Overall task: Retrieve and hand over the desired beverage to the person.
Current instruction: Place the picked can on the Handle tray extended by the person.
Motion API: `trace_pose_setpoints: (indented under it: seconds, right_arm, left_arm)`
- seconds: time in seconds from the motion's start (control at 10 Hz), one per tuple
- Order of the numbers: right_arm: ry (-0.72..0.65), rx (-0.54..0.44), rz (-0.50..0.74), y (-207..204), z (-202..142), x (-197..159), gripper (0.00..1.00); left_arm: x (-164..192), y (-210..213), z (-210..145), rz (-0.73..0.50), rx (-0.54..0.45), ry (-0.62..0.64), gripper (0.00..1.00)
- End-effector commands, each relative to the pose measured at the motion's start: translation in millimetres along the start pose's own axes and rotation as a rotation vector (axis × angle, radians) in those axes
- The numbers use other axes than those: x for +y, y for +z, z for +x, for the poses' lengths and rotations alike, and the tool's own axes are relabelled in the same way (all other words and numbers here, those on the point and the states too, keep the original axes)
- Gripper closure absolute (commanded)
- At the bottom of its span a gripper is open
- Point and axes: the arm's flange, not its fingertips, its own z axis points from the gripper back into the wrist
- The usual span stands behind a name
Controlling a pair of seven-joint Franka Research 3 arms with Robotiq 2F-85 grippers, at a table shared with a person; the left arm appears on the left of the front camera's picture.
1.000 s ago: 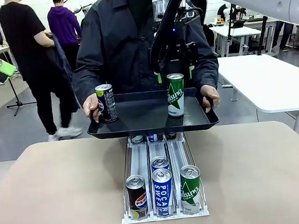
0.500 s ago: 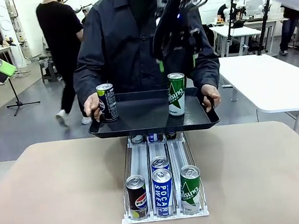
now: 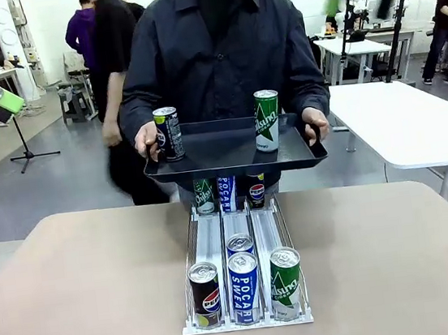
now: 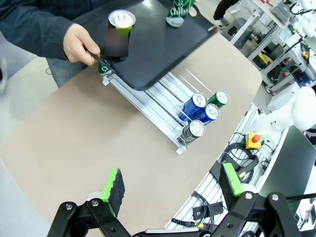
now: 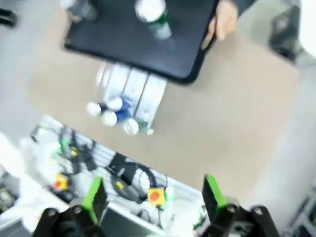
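- While the person (image 3: 221, 45) in the dark jacket is standing at the far side of the table (image 3: 94, 306), both of the person's hands are grasping a black tray (image 3: 231, 154), one hand (image 3: 145, 140) at its picture-left edge and the other hand (image 3: 315, 122) at its picture-right edge.
- The tray is being held level above the far end of the can rack (image 3: 240, 255), clear of the table.
- Two cans are standing upright on the tray, well apart: a dark can (image 3: 169, 133) near the picture-left edge and a green can (image 3: 266, 120) toward the picture-right side.
- At the near end of the rack, three cans are sitting side by side: a black cola can (image 3: 205, 294), a blue can (image 3: 244, 286) in the middle lane with another blue can (image 3: 239, 244) just behind it, and a green can (image 3: 286, 282) in the picture-right lane.
- More cans (image 3: 227, 193) are showing under the tray at the rack's far end.
- In the left wrist view, the left gripper (image 4: 173, 190) is hanging high above the table with its green pads spread wide and nothing between them; the tray and rack are lying well below it.
- In the blurred right wrist view, the right gripper (image 5: 153, 195) is likewise gaping wide with nothing in it, high above the tray (image 5: 138, 39) and the rack (image 5: 129, 96).
- Two other people (image 3: 110, 75) are passing behind the person on the picture's left.
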Motion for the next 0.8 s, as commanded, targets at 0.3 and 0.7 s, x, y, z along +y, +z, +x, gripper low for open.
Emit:
trace_pose_setpoints:
  seconds: [0.3, 0.7]
  right_arm:
    - [0.058, -0.202, 0.148, -58, -119, -91, 0.00]
    - [-0.152, -0.377, 0.074, -69, -131, -74, 0.00]
  left_arm:
    - [0, 0, 0, -0.007, -0.007, -0.004, 0.00]
    - [0, 0, 0, -0.007, -0.007, -0.004, 0.00]
